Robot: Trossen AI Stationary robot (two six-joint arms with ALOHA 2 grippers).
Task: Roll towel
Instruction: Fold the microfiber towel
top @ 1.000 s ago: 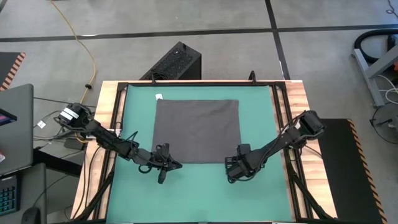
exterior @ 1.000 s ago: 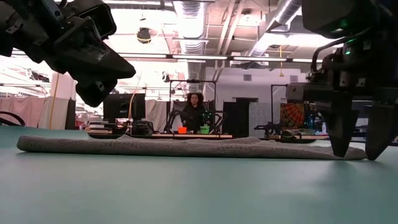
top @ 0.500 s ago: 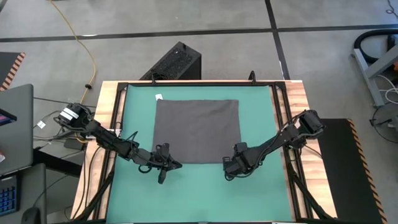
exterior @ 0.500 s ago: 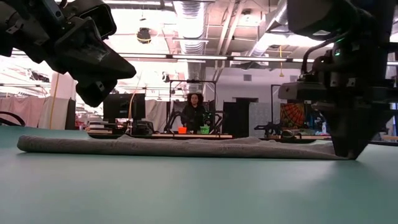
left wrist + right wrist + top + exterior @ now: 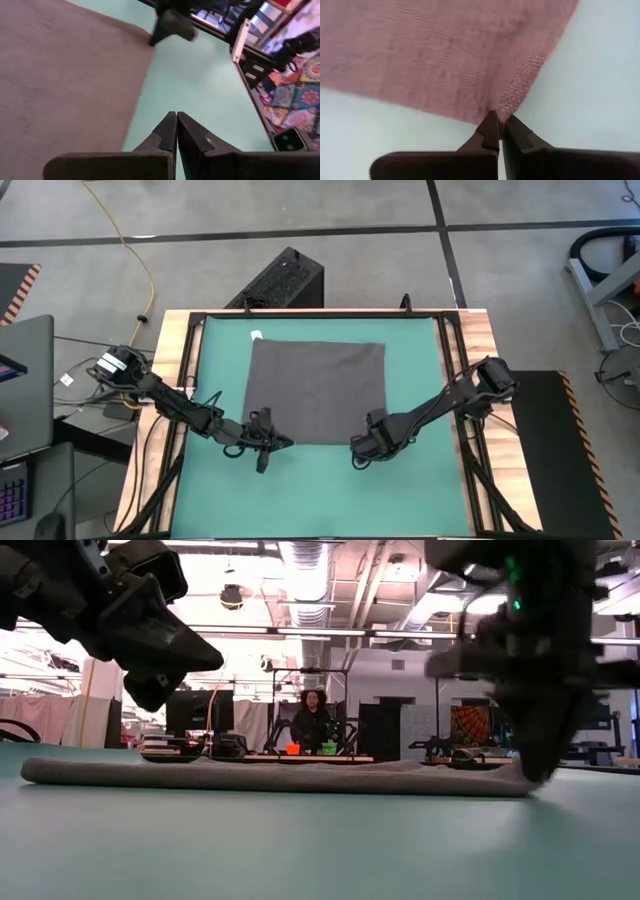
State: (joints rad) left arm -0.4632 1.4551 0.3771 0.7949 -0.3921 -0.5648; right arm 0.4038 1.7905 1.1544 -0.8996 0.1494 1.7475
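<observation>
Where the flat, woven charcoal towel [image 5: 317, 391] lies on the smooth green mat [image 5: 420, 360], right gripper [image 5: 359, 452] pinching its hemmed corner, left gripper [image 5: 263, 450] closed empty beside the opposite corner.

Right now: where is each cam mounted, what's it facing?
High: overhead, straight down on the green mat, both arms, towel.
Low: table height, level across the towel; arms enter from above.
Left wrist: past the shut left gripper, off the towel.
Right wrist: right gripper shut on the towel corner.
All four share the towel.
</observation>
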